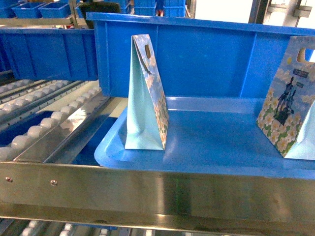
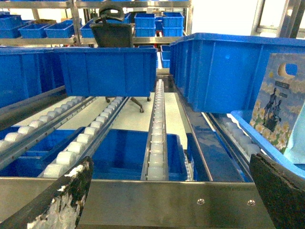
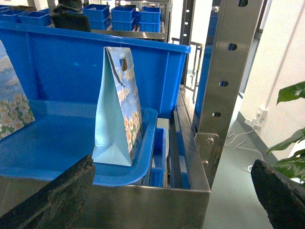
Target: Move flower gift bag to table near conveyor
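Note:
Two flower gift bags stand upright on a shallow blue tray [image 1: 110, 147]. One flower gift bag [image 1: 146, 96] is at the centre-left, pale side toward me. The other bag [image 1: 288, 105] is at the right edge and shows its dark figure print. The conveyor [image 1: 39, 129], steel rails with white rollers, runs to the left. The table is out of view. Neither gripper shows in the head view. My left gripper [image 2: 169, 162] is open over the steel front rail, with a bag [image 2: 279, 109] far to its right. My right gripper [image 3: 172, 162] is open and empty, short of a bag [image 3: 116, 107].
A deep blue bin [image 1: 211, 54] stands right behind the tray. More blue bins [image 2: 107, 69] sit on the roller lanes [image 2: 157, 133] and back shelves. A steel front rail [image 1: 147, 191] crosses below the tray. A perforated steel post [image 3: 224, 81] and a plant [image 3: 290, 119] are at the right.

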Motion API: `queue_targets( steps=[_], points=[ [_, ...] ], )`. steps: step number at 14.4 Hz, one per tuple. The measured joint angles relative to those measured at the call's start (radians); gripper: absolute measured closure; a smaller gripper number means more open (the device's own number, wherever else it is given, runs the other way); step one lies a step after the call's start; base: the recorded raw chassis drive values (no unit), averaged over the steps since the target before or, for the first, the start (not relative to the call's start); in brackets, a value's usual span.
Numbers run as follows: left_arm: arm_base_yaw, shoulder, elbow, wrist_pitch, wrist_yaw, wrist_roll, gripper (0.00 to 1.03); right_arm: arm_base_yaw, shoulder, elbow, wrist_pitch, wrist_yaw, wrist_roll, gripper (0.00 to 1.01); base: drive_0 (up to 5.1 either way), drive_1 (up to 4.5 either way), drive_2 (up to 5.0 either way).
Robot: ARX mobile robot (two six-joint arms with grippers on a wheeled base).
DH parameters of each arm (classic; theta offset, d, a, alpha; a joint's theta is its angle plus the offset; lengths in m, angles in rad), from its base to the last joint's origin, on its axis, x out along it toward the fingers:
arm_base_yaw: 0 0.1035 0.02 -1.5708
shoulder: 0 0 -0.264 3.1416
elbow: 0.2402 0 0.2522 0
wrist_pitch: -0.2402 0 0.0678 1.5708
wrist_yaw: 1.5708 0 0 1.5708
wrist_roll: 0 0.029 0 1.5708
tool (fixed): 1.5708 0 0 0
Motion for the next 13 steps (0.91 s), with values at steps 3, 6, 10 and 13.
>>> queue_targets(
  steps=[3,6,10,13],
  points=[
    [0.0,0.0,0.0,0.0,0.0,0.0,0.05,0.0,0.0,0.0,0.0,0.0,0.0,0.03,0.0,0.0,0.0],
    [0.0,0.0,0.0,0.0,0.0,0.0,0.05,0.0,0.0,0.0,0.0,0.0,0.0,0.03,0.0,0.0,0.0],
    [0.0,0.0,0.0,0.0,0.0,0.0,0.05,0.0,0.0,0.0,0.0,0.0,0.0,0.03,0.0,0.0,0.0],
    [0.0,0.0,0.0,0.0,0.0,0.0,0.05,0.0,0.0,0.0,0.0,0.0,0.0,0.03,0.0,0.0,0.0]
  ],
)
